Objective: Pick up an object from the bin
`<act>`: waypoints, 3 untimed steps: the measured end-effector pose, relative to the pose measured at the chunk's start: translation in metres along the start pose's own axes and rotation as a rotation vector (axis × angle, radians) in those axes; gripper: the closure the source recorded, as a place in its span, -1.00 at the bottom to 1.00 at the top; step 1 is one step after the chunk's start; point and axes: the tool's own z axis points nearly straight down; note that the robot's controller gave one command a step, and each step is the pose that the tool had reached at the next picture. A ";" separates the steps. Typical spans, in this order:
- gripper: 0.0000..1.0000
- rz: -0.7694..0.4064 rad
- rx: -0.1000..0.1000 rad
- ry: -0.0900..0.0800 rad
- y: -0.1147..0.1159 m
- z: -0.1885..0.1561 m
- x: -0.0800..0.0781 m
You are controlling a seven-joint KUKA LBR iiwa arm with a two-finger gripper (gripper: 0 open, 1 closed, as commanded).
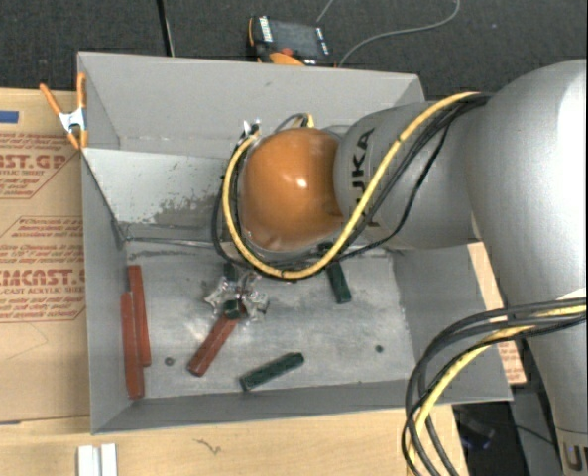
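- While the arm reaches in from the bin's right side, its orange wrist cover hangs over the middle of the grey metal bin, close to the far wall.
- Yellow and black cables loop round the cover and run back along the arm.
- Just below the cover, the gripper sits low over the bin floor, about midway between the left and right walls.
- Whether the gripper is released or clenched cannot be told: its metal tip is partly tucked beneath the cover.
- A reddish-brown stick is the thing nearest the gripper. Its upper end meets the gripper's tip, and its body slants away toward the bin's near left corner.
- Whether that stick is actually grasped or only touched cannot be told.
- A dark green marker lies flat on the floor close to the near wall. It is just right of the reddish-brown stick's lower end, apart from it and slightly tilted.
- A second dark green piece lies right of the gripper, with its upper end hidden beneath the arm.
- Two red sticks lie side by side along the left wall, touching each other and well apart from the gripper.
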 end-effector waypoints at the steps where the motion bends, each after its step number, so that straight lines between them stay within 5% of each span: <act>1: 1.00 0.002 -0.001 0.000 0.001 -0.005 -0.001; 2: 1.00 0.003 0.007 -0.004 0.000 -0.091 -0.004; 3: 1.00 0.005 0.001 0.000 0.000 -0.097 -0.005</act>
